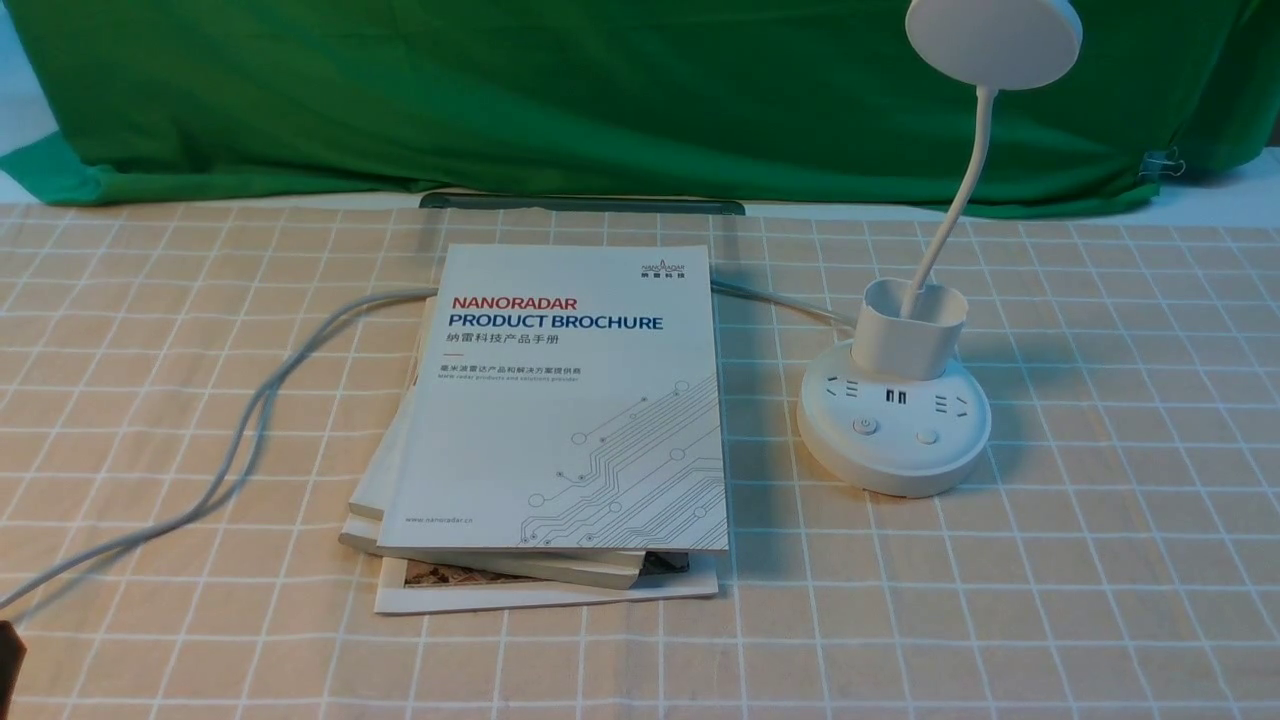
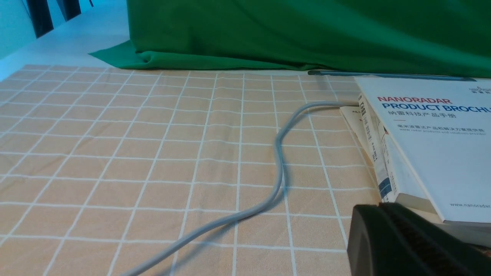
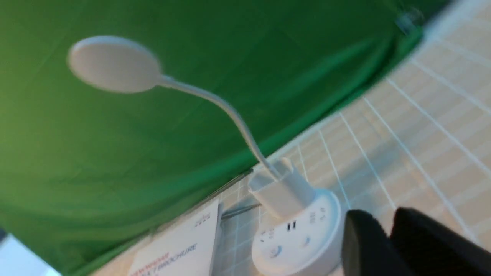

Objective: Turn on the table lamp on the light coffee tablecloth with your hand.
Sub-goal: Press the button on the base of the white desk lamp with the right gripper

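The white table lamp (image 1: 893,425) stands on the light coffee tablecloth (image 1: 1100,560) at the right. Its disc head (image 1: 993,30) is up on the bendy neck and shows no light. Two round buttons (image 1: 865,426) sit on the front of the base. In the right wrist view, which is blurred, the lamp (image 3: 295,237) is close, and my right gripper (image 3: 385,218) hovers just beside the base with its jaws partly open and empty. My left gripper (image 2: 379,207) is shut and empty, low over the cloth near the front left corner of the book stack; only its edge (image 1: 6,655) shows in the front view.
A stack of brochures and books (image 1: 560,420) lies in the middle, left of the lamp. The lamp's grey cable (image 1: 250,420) runs from under the stack to the front left. A green cloth backdrop (image 1: 600,90) hangs along the back edge.
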`<state>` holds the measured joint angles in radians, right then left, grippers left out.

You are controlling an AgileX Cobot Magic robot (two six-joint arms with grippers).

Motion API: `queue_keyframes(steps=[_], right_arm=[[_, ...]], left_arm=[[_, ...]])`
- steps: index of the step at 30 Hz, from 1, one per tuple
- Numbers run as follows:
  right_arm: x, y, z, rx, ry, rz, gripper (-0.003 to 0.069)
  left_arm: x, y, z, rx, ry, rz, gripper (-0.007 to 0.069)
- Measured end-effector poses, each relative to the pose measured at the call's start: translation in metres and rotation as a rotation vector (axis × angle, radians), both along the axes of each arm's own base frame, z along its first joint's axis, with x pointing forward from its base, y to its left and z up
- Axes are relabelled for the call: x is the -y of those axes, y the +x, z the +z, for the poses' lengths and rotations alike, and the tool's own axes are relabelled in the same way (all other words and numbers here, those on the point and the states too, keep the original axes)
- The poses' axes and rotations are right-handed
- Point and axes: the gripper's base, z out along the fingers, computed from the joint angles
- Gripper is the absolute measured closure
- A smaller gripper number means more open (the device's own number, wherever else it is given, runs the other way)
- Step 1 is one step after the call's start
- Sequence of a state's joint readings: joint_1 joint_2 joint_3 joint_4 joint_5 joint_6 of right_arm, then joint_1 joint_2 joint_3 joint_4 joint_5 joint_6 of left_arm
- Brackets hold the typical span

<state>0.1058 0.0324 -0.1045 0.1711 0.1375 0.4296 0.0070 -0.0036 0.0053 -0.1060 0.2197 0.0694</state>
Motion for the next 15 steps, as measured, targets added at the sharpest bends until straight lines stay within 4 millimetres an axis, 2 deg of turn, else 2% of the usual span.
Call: queue_keyframes(steps=[2, 3, 5, 6, 7, 8, 9, 11, 14, 15], right_arm=[[-0.002, 0.0, 0.032, 0.01, -0.16, 0.034, 0.0602], [-0.003, 0.001, 0.038, 0.008, -0.197, 0.041, 0.0611], [-0.007, 0.01, 0.079, -0.03, -0.443, 0.087, 0.063], [-0.007, 0.01, 0.079, -0.027, -0.46, 0.088, 0.0631], [-0.01, 0.022, 0.103, -0.083, -0.623, 0.133, 0.0631], [-0.012, 0.031, 0.113, -0.128, -0.706, 0.168, 0.0631], [-0.012, 0.032, 0.114, -0.141, -0.708, 0.174, 0.0631], [-0.019, 0.062, 0.126, -0.298, -0.863, 0.293, 0.0631], [-0.028, 0.101, 0.121, -0.507, -0.9, 0.427, 0.0631], [-0.028, 0.103, 0.121, -0.518, -0.9, 0.432, 0.0631]], left_arm=[[0.0, 0.0, 0.0, -0.001, 0.0, 0.0, 0.0603], [0.0, 0.0, 0.0, -0.001, 0.0, 0.0, 0.0603], [0.0, 0.0, 0.0, -0.001, 0.0, 0.0, 0.0603], [0.0, 0.0, 0.0, -0.001, 0.0, 0.0, 0.0603], [0.0, 0.0, 0.0, -0.001, 0.0, 0.0, 0.0603], [0.0, 0.0, 0.0, -0.001, 0.0, 0.0, 0.0603], [0.0, 0.0, 0.0, -0.001, 0.0, 0.0, 0.0603], [0.0, 0.0, 0.0, -0.001, 0.0, 0.0, 0.0603], [0.0, 0.0, 0.0, -0.001, 0.0, 0.0, 0.0603], [0.0, 0.0, 0.0, -0.001, 0.0, 0.0, 0.0603]])
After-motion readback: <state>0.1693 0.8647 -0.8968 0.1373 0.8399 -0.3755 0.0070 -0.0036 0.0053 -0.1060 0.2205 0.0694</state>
